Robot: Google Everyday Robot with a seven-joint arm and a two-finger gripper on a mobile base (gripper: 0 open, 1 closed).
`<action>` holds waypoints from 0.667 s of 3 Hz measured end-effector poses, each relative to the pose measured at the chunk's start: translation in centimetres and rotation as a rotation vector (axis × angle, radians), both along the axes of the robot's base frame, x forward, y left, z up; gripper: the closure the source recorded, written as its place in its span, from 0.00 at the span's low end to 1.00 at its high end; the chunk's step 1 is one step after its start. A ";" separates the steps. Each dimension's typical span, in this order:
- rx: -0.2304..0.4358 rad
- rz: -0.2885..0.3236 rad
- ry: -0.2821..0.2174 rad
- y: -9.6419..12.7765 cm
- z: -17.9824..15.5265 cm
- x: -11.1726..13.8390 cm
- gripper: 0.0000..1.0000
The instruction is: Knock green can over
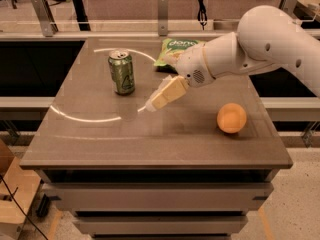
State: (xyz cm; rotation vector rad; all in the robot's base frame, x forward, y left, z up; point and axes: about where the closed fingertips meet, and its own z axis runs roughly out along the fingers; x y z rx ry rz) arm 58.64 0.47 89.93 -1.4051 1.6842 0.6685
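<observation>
On table (90, 149), upright green can (121, 73), tool (148, 107) nearby

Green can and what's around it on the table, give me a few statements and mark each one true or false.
1. The green can stands upright on the table. True.
2. The gripper is touching the can. False: it is apart from the can, to its right and a little nearer the camera in the picture.
3. An orange lies near the table's right edge in the picture. True.
4. The green snack bag lies at the table's near edge. False: it lies at the far side, partly behind the arm.
</observation>
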 end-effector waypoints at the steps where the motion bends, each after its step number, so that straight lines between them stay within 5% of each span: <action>1: 0.000 0.000 0.001 0.0 0.0 0.0 0.00; 2: 0.041 0.064 0.002 3.1 -1.3 1.2 0.00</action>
